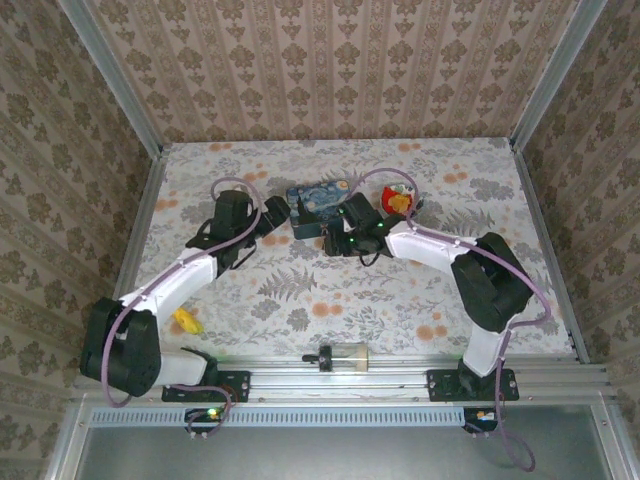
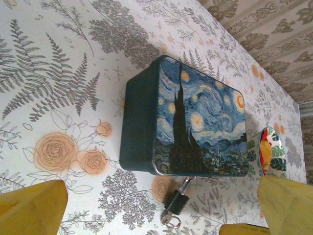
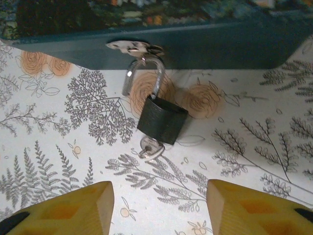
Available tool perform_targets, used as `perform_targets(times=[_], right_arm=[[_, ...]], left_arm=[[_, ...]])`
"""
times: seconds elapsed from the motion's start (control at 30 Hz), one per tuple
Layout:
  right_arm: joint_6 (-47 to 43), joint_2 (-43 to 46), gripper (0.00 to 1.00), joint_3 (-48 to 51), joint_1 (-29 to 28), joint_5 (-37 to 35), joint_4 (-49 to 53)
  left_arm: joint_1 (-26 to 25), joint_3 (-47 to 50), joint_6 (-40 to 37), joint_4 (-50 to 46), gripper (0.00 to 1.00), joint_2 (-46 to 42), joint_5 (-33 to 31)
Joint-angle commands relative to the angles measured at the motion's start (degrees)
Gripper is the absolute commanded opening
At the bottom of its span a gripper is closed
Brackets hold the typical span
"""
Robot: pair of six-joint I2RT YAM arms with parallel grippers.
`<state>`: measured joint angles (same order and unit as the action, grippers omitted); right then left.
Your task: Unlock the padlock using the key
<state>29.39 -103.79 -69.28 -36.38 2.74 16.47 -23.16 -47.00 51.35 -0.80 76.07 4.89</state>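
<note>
The padlock (image 3: 162, 119) is a small black body lying on the flowered table. Its silvery shackle (image 3: 142, 73) is hooked through the hasp of the blue painted box (image 3: 205, 46). One shackle leg ends free of the body. The key (image 3: 149, 147), with its ring, sticks in the padlock's bottom. My right gripper (image 3: 159, 208) is open just in front of the key, touching nothing. In the left wrist view the padlock (image 2: 177, 199) and key (image 2: 170, 219) lie below the box (image 2: 195, 117), and my left gripper (image 2: 159, 208) is wide open. From above, the left gripper (image 1: 270, 215) and right gripper (image 1: 335, 240) flank the box (image 1: 318, 205).
A colourful red-and-yellow dish (image 1: 398, 200) sits right of the box. A yellow banana (image 1: 186, 320) lies by the left arm near the front. A small clear container (image 1: 347, 355) stands on the front rail. Patterned walls close in the table on three sides.
</note>
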Motion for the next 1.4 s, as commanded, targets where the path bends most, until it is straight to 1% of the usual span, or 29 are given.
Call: perform_targets(times=[0.0, 0.1, 0.13, 0.17, 0.3, 0.4, 0.53, 0.73, 0.83, 0.9, 0.93, 1.03, 1.07, 1.17, 1.2, 1.37], right_arm=[[-2.5, -3.5, 0.56, -3.2, -1.2, -7.3, 6.2], [-3.3, -5.8, 0.57, -5.7, -2.1, -8.4, 6.8], [-3.7, -6.6, 0.6, -6.5, -2.4, -8.6, 6.8], [-4.0, -7.5, 0.66, -7.2, -2.6, -8.9, 6.9], [-5.1, -10.3, 0.67, -10.3, -3.2, -9.2, 7.1], [-5.5, -12.1, 0.66, -12.0, -3.4, -9.6, 7.2], [-5.9, -14.4, 0.65, -13.9, -3.7, -10.7, 7.7], [-6.7, -17.0, 0.63, -15.7, -4.1, -13.0, 9.0], [-6.5, -17.3, 0.59, -15.3, -4.1, -13.0, 9.1], [-6.4, -17.3, 0.56, -14.7, -4.0, -13.1, 9.0], [-6.1, -17.3, 0.55, -14.3, -3.9, -13.1, 9.1], [-5.5, -16.8, 0.54, -12.7, -3.5, -13.0, 8.7], [-5.3, -16.6, 0.54, -12.2, -3.3, -12.9, 8.4], [-4.5, -15.8, 0.42, -10.2, -2.5, -12.1, 7.6], [-4.3, -15.4, 0.41, -9.6, -2.3, -11.8, 7.2], [-2.8, -13.5, 0.28, -6.4, -1.5, -8.8, 4.9]], left_arm=[[1.1, -0.3, -0.9, 1.5, 1.0, -0.2, 2.0], [1.8, -0.1, -1.0, 1.2, 1.0, -0.5, 1.9], [2.0, 0.0, -0.9, 1.0, 1.0, -0.5, 1.7], [2.2, 0.1, -1.1, 1.1, 1.0, -0.7, 1.6], [2.3, 0.1, -2.0, 0.8, 1.0, -0.7, 0.9], [2.3, -1.3, -3.7, -1.3, 1.0, -0.3, -0.7], [2.2, -4.4, -7.3, -4.9, 1.0, 0.5, -3.8], [0.9, -9.0, -13.2, -7.4, 1.0, 3.0, -9.8], [-0.9, -12.2, -16.9, -9.3, 1.0, 5.6, -14.7], [-2.6, -14.1, -20.0, -9.8, 1.0, 7.7, -18.9], [-4.3, -15.1, -21.1, -10.1, 1.0, 8.8, -21.2], [-6.4, -17.2, -23.3, -9.6, 1.0, 12.3, -25.1], [-6.9, -17.9, -24.0, -9.2, 1.0, 13.7, -25.8], [-7.8, -20.5, -25.0, -9.9, 1.0, 17.5, -26.3], [-8.1, -21.2, -25.6, -10.1, 1.0, 18.5, -26.6], [-10.1, -24.6, -29.4, -10.7, 1.0, 23.7, -29.0]])
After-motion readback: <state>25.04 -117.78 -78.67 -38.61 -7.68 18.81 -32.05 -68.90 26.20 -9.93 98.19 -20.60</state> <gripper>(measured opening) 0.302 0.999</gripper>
